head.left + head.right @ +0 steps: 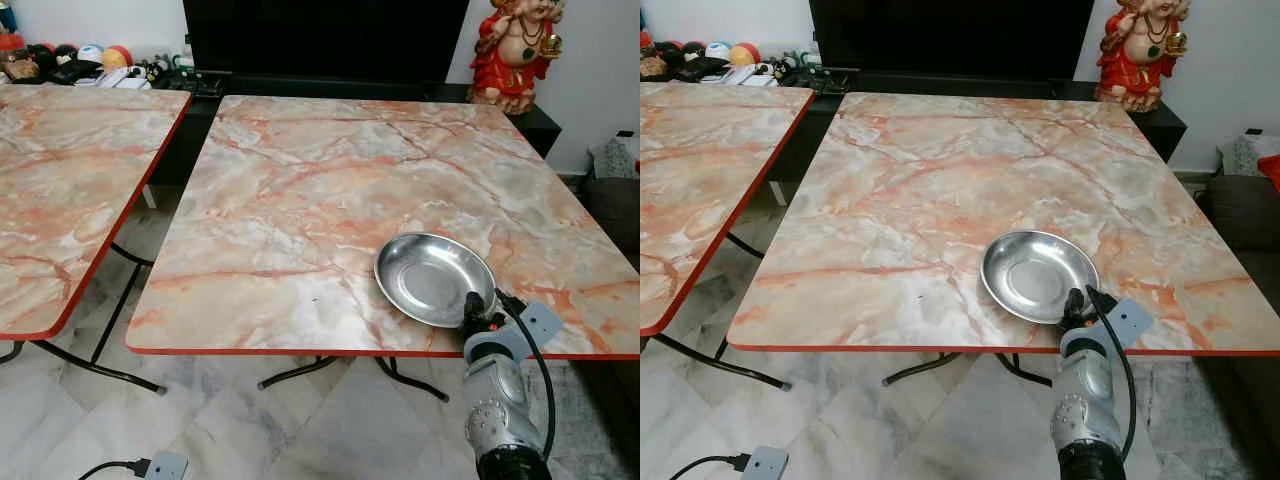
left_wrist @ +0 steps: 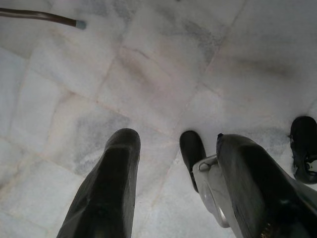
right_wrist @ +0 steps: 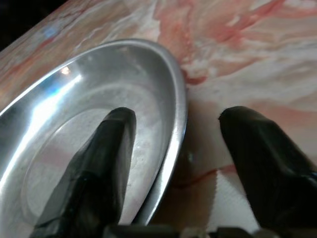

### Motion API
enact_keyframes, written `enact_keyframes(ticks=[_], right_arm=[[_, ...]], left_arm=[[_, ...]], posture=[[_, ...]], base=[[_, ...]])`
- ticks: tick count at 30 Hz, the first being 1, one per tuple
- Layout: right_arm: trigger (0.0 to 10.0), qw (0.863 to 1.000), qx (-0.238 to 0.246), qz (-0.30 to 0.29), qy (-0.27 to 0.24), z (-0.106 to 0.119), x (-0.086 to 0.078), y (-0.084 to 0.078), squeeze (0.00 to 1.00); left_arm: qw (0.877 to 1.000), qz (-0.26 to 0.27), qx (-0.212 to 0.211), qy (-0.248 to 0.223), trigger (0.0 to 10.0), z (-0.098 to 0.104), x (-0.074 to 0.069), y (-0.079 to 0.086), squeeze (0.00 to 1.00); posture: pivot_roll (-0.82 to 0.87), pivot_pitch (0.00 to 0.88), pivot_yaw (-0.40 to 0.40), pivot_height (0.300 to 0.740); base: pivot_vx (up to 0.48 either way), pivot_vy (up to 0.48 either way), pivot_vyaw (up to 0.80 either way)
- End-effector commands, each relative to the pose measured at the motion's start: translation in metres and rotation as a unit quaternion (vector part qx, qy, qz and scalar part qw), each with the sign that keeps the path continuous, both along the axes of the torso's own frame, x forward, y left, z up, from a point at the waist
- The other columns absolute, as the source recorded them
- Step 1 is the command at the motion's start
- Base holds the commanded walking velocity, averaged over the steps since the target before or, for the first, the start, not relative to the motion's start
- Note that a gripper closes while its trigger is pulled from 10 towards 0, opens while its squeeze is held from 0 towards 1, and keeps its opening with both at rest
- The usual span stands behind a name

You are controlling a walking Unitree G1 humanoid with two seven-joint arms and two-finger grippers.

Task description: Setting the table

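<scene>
My right gripper (image 3: 171, 148) has its jaws spread astride the near rim of the metal plate (image 1: 433, 277): one finger lies inside the bowl of it, the other outside over the table (image 1: 300, 200), and the rim runs between them with a gap on each side, so nothing is pinched yet. The plate sits flat on the table, close to the table's front edge and toward its right corner, with my right arm reaching up to it from below that edge.

I judge the plate to be thin steel: light, stiff, hard to damage, but smooth and slippery. The rim is the only place to take it, and held at one edge it would likely droop or pivot between my fingers, so a firm squeeze well over the lip seems wise.

The head views give the plate's place on the table and show a second table (image 1: 60, 180) off to the left of it, but the wrist hides how the fingers meet the rim. The right wrist view settles that. The left wrist view shows my left gripper (image 2: 173, 148) hanging idle, jaws apart, over the pale tiled floor (image 2: 148, 74) away from the table.
</scene>
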State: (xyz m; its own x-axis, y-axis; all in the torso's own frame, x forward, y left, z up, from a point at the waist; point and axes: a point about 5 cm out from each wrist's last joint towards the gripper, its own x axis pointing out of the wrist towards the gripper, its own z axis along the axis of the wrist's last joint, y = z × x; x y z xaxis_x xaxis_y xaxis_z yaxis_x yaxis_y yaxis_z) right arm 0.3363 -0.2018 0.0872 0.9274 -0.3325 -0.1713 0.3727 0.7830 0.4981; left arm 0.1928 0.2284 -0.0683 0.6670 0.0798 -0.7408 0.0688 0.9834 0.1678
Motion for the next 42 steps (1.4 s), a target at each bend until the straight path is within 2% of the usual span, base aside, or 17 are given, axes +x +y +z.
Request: enact_keyframes(ticks=[1, 3, 4, 5, 6, 7, 12, 19, 26, 35, 42], right_arm=[[10.0, 1.000, -0.011, -0.020, -0.002, -0.002, -0.007, -0.008, 1.00], [10.0, 0.999, -0.029, -0.019, -0.013, 0.002, -0.009, -0.009, 1.00], [10.0, 0.999, -0.035, -0.016, -0.027, 0.005, -0.011, -0.008, 0.78], [10.0, 0.999, -0.035, -0.016, -0.030, 0.006, -0.011, -0.008, 0.78], [10.0, 0.999, -0.036, -0.015, -0.033, 0.006, -0.012, -0.007, 0.03], [10.0, 0.999, -0.038, -0.014, -0.034, 0.007, -0.012, -0.006, 0.00], [10.0, 0.998, -0.043, -0.015, -0.036, 0.007, -0.014, -0.006, 0.00], [10.0, 0.993, -0.073, 0.000, -0.089, 0.025, -0.014, -0.001, 0.00], [10.0, 0.980, -0.144, 0.009, -0.134, 0.043, -0.021, 0.000, 0.00], [10.0, 0.969, -0.213, 0.019, -0.120, 0.048, -0.027, -0.023, 0.00], [10.0, 0.961, -0.246, 0.051, -0.113, 0.045, -0.027, -0.017, 0.00]], left_arm=[[1.000, -0.002, 0.001, 0.013, 10.0, -0.004, -0.007, -0.002, 0.00], [1.000, -0.002, 0.000, 0.012, 10.0, -0.004, -0.007, -0.002, 0.00], [1.000, -0.002, 0.000, 0.012, 10.0, -0.004, -0.006, -0.002, 0.00], [1.000, -0.002, 0.000, 0.012, 10.0, -0.004, -0.006, -0.002, 0.00], [1.000, -0.002, 0.000, 0.012, 10.0, -0.004, -0.006, -0.002, 0.00], [1.000, -0.002, 0.000, 0.012, 10.0, -0.004, -0.006, -0.002, 0.00], [1.000, -0.003, 0.000, 0.013, 10.0, -0.004, -0.006, -0.003, 0.00], [1.000, -0.002, 0.001, 0.011, 10.0, -0.004, -0.005, -0.004, 0.00], [1.000, 0.024, -0.012, 0.002, 10.0, -0.003, -0.004, -0.002, 0.00], [1.000, 0.030, -0.006, -0.005, 10.0, 0.003, 0.002, 0.009, 0.00], [0.999, 0.033, -0.004, -0.009, 10.0, 0.007, 0.008, 0.013, 0.00]], posture=[[0.04, 0.119, -0.056, 0.740], [0.04, 0.119, -0.056, 0.740], [0.04, 0.117, -0.059, 0.740], [0.04, 0.117, -0.059, 0.740], [0.04, 0.117, -0.059, 0.740], [0.04, 0.117, -0.059, 0.740], [0.04, 0.109, -0.061, 0.740], [0.04, 0.100, -0.062, 0.740], [0.04, 0.104, -0.059, 0.740], [0.01, 0.049, -0.053, 0.740], [-0.01, 0.020, -0.036, 0.740]], base=[[0.000, 0.000, 0.00], [0.000, 0.000, 0.00], [0.000, 0.000, 0.00], [0.000, 0.000, 0.00], [0.000, 0.000, 0.00], [0.000, 0.000, 0.00], [0.000, 0.000, 0.00], [0.000, 0.000, 0.00], [0.000, 0.000, 0.00], [0.000, 0.000, 0.00], [0.000, 0.000, 0.00]])
